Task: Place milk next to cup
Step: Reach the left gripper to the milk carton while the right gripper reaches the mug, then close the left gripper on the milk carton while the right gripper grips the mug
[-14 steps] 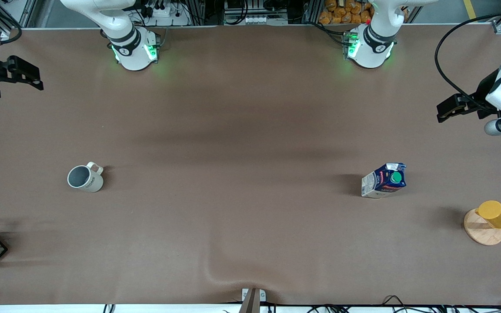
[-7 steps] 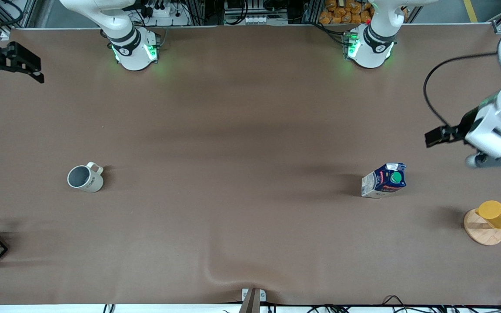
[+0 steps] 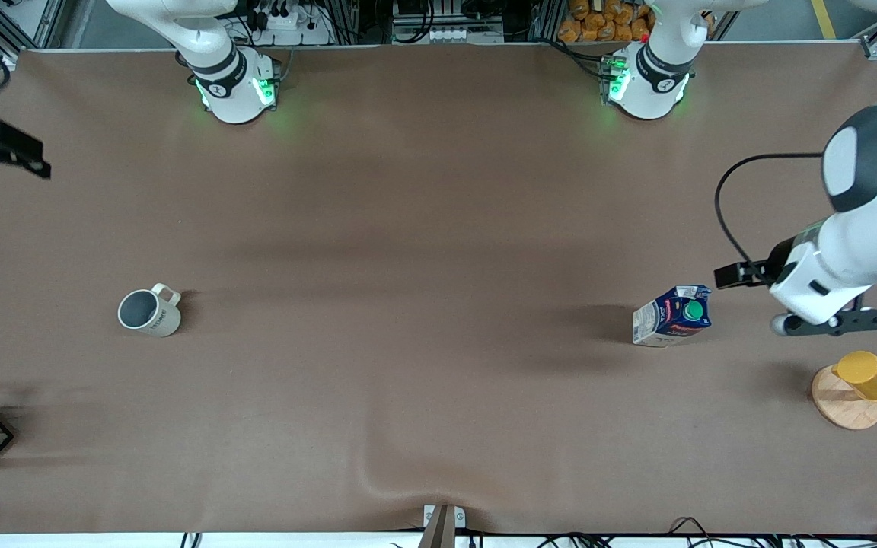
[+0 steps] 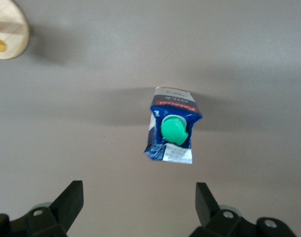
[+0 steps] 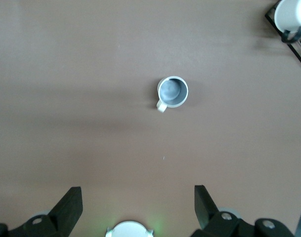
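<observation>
The milk (image 3: 673, 316) stands upright on the brown bench (image 3: 438, 228), toward the left arm's end. Its green cap (image 4: 173, 129) points up. The cup (image 3: 149, 312) stands well apart from the milk, toward the right arm's end of the bench, and about as near to the front camera as the milk is. It is upright too, with its open mouth up.

The left gripper (image 4: 139, 205) hangs in the air just beside the milk, on the side toward the left arm's end of the bench. It is not touching the milk. Its jaws are spread wide and hold nothing. In the left wrist view the milk sits in the gap ahead of the two jaws.

The right gripper (image 5: 138, 207) is moving high up over the bench. Its jaws are spread wide and empty too. From its wrist view it looks down on the cup.

The step in hand looks like the reach for the milk. To do it well, the left gripper should come right over the milk and line up so one jaw goes on each flat side. It should go down slowly and stay clear of the sloped top and the cap. It should squeeze the flat sides gently, because the carton may be soft and could dent or tip. A yellow cup (image 3: 871, 374) on a wooden disc (image 3: 842, 407) stands near the milk, closer to the front camera, so the arm should stay clear of it.
</observation>
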Controlling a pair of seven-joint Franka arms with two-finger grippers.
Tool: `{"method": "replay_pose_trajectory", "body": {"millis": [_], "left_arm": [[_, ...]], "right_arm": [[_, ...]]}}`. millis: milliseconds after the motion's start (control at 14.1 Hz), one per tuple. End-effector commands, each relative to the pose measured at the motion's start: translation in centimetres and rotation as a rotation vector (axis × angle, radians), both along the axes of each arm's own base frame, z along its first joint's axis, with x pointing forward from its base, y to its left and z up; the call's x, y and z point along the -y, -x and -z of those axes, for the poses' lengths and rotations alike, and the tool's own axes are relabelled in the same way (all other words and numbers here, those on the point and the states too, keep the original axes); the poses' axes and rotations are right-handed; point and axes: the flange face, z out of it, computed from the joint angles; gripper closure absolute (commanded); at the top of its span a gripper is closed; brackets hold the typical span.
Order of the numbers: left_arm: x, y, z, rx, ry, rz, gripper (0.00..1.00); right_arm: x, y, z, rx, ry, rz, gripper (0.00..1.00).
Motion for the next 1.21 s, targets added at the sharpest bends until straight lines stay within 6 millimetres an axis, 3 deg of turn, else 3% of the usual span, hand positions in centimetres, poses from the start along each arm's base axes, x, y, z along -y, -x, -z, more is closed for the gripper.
{"method": "replay_pose_trajectory", "body": {"millis": [0, 213, 355, 426, 640, 995, 1137], "left_arm": [[2.0, -0.8, 2.1, -0.003, 0.016, -0.004, 0.00], [2.6, -1.6, 4.7, -0.009, 0.018, 0.004, 0.00], [2.4, -1.8, 5.9, -0.022, 0.017, 0.004, 0.00], [2.4, -1.8, 6.5, -0.031, 0.018, 0.010, 0.00], [2.4, -1.6, 8.3, -0.048, 0.017, 0.010, 0.00], [2.1, -1.1, 10.3, -0.056, 0.017, 0.007, 0.00], [1.9, -1.1, 10.5, -0.056, 0.017, 0.004, 0.00]], "right_arm": [[0.7, -4.5, 7.3, -0.022, -0.014, 0.012, 0.00], [0.2, -6.7, 10.8, -0.025, -0.012, -0.001, 0.00], [0.7, -8.1, 14.3, -0.047, -0.005, 0.001, 0.00], [1.5, -8.5, 15.1, -0.046, -0.005, 0.004, 0.00], [5.6, -9.2, 17.6, -0.053, -0.017, -0.016, 0.00], [13.1, -9.7, 23.9, 0.013, -0.032, -0.090, 0.00], [14.1, -10.2, 26.3, 0.050, -0.027, -0.117, 0.00]]}}
